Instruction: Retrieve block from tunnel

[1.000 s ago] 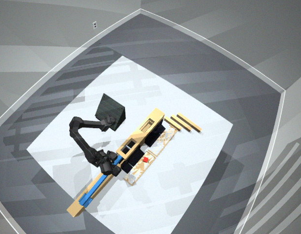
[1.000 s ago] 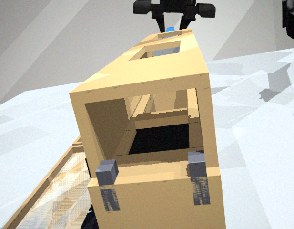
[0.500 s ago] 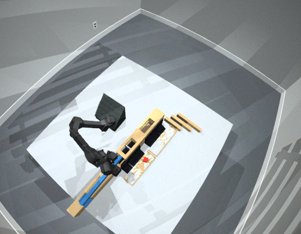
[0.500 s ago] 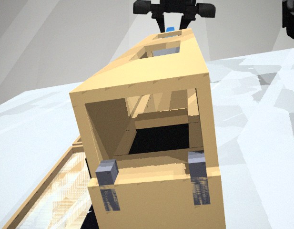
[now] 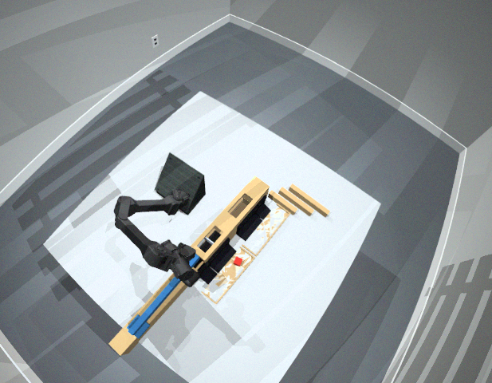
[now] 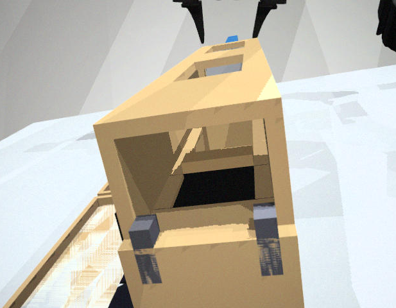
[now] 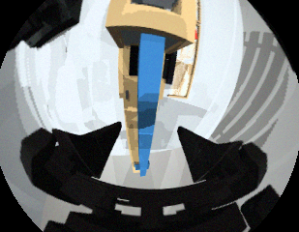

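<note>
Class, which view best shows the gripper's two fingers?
The wrist view: the gripper spreads both fingers wide, blue handle between. Exterior shows both fingertips, upper parts cropped; top, mostly the arm's dark bulk.

White table (image 5: 303, 164) under wooden rods (image 5: 309, 200)
</note>
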`<control>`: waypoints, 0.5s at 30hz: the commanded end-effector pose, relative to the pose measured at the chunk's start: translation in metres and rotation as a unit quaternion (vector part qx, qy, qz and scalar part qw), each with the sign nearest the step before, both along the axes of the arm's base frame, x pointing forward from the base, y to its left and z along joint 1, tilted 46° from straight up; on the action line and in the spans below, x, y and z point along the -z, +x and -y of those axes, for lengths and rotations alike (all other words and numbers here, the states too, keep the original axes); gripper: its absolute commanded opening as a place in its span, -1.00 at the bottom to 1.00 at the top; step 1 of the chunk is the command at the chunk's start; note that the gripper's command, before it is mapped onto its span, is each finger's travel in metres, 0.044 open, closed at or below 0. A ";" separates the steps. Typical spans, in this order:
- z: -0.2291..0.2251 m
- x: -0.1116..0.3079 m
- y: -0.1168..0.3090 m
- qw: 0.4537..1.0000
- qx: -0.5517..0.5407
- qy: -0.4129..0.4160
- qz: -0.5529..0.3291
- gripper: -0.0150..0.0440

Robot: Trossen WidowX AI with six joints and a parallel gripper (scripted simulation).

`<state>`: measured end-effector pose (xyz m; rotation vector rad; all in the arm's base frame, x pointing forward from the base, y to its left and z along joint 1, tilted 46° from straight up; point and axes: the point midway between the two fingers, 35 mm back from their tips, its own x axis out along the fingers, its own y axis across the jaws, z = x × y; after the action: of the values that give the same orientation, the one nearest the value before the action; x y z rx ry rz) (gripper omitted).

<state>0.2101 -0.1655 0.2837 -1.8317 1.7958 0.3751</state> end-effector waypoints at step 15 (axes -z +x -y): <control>-0.012 0.025 0.002 1.000 0.006 -0.012 -0.004 1.00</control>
<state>0.2132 -0.1517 0.2613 -1.8362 1.8260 0.3567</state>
